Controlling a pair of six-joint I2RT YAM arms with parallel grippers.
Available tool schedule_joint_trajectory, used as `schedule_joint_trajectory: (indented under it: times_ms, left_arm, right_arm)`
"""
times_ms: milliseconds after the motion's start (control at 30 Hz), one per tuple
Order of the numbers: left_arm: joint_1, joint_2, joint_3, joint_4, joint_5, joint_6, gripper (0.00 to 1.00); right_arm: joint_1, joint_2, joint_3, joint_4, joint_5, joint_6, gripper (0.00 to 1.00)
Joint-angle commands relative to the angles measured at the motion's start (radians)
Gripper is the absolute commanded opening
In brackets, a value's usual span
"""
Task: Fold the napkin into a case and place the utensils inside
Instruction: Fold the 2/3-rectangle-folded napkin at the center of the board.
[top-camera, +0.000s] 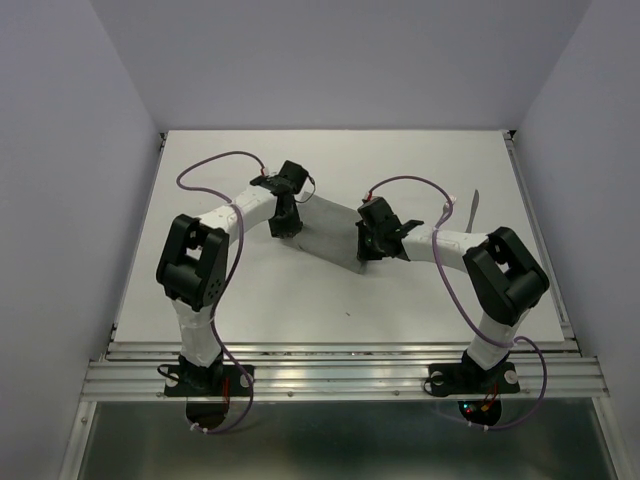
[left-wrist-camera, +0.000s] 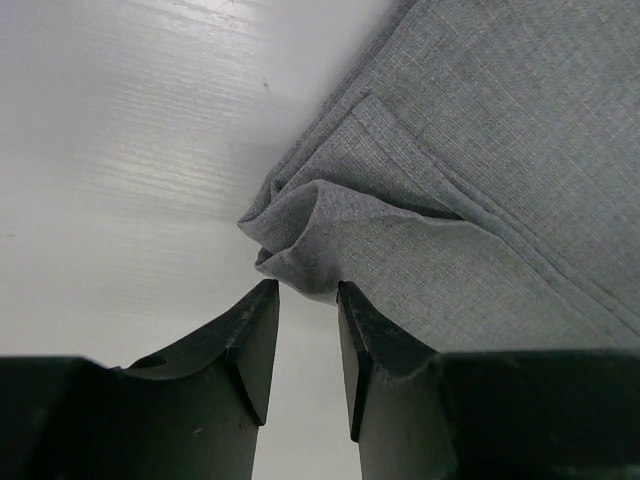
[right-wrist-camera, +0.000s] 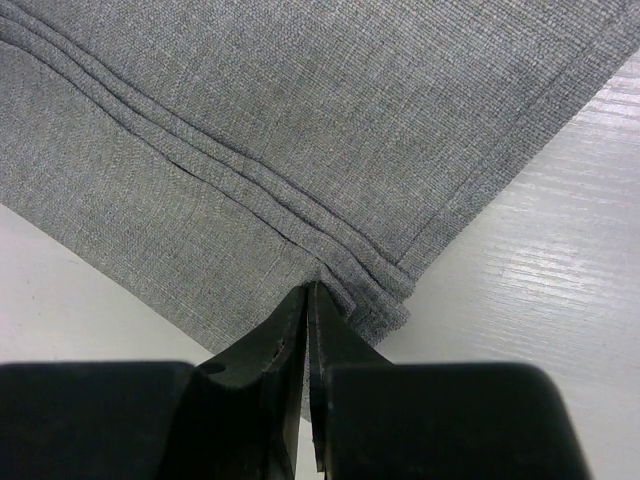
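Note:
The grey napkin (top-camera: 326, 236) lies folded in layers on the white table (top-camera: 330, 300) between my two grippers. My left gripper (top-camera: 285, 224) stands at its left end; in the left wrist view the left gripper (left-wrist-camera: 307, 290) is open, with a bunched corner of the napkin (left-wrist-camera: 300, 245) just beyond its tips. My right gripper (top-camera: 371, 246) is at the right end. In the right wrist view the right gripper (right-wrist-camera: 308, 290) is shut on the layered edge of the napkin (right-wrist-camera: 300, 120), near its corner. A slim silver utensil (top-camera: 476, 208) lies to the far right; fork or knife, I cannot tell.
Purple cables (top-camera: 215, 162) loop over both arms. Grey walls close the table in on the left, back and right. A metal rail (top-camera: 340, 350) runs along the near edge by the arm bases.

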Motion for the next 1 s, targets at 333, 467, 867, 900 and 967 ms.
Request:
schedule_joint_trajectory:
  times_ms: [333, 467, 867, 900, 967]
  left_arm:
    - [-0.005, 0.063, 0.075, 0.005, -0.06, -0.002, 0.33]
    - [-0.005, 0.081, 0.089, 0.003, -0.07, 0.001, 0.23]
    - [-0.007, 0.092, 0.164, -0.024, -0.067, 0.031, 0.0]
    - [-0.005, 0.092, 0.171, -0.027, -0.065, 0.036, 0.0]
    - [-0.007, 0.091, 0.178, -0.032, -0.062, 0.041, 0.0]
  right_arm:
    - [0.003, 0.008, -0.011, -0.009, -0.007, -0.005, 0.1]
    - [0.003, 0.007, -0.012, -0.011, -0.007, -0.005, 0.1]
    - [0.003, -0.024, -0.024, -0.017, 0.017, 0.001, 0.1]
    - [0.003, -0.027, -0.024, -0.018, 0.017, 0.001, 0.1]
    - [0.003, -0.033, -0.026, -0.017, 0.017, 0.001, 0.1]
